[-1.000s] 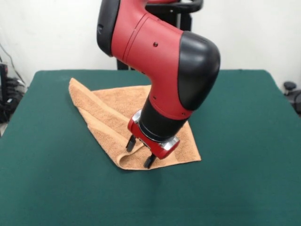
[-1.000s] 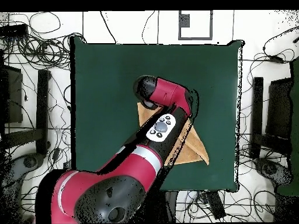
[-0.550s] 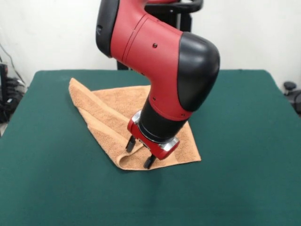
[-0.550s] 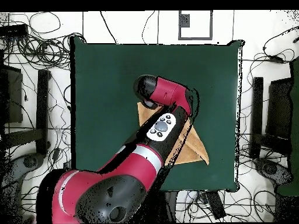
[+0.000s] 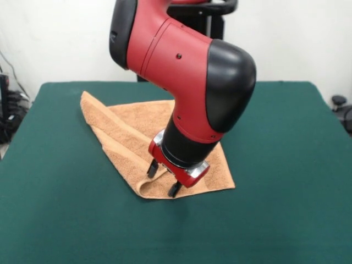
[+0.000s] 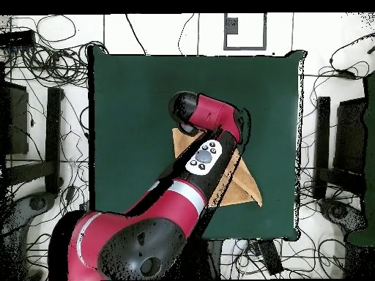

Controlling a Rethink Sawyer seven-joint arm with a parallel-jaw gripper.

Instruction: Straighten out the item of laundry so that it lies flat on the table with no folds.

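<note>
I see my red and black arm (image 5: 187,71) reaching down over the dark green surface (image 5: 286,209). An orange-tan towel (image 5: 124,129) lies folded into a rough triangle near the surface's middle. My gripper (image 5: 163,179) stands with its fingers spread apart, tips touching the towel's folded near edge, holding nothing.

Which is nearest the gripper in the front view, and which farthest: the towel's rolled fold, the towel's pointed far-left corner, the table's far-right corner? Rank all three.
Measured from the gripper:
1. Rolled fold: right beside the jaws, at the towel's near edge.
2. Pointed corner: up and to the left.
3. Table's far-right corner: top right, farthest.
</note>
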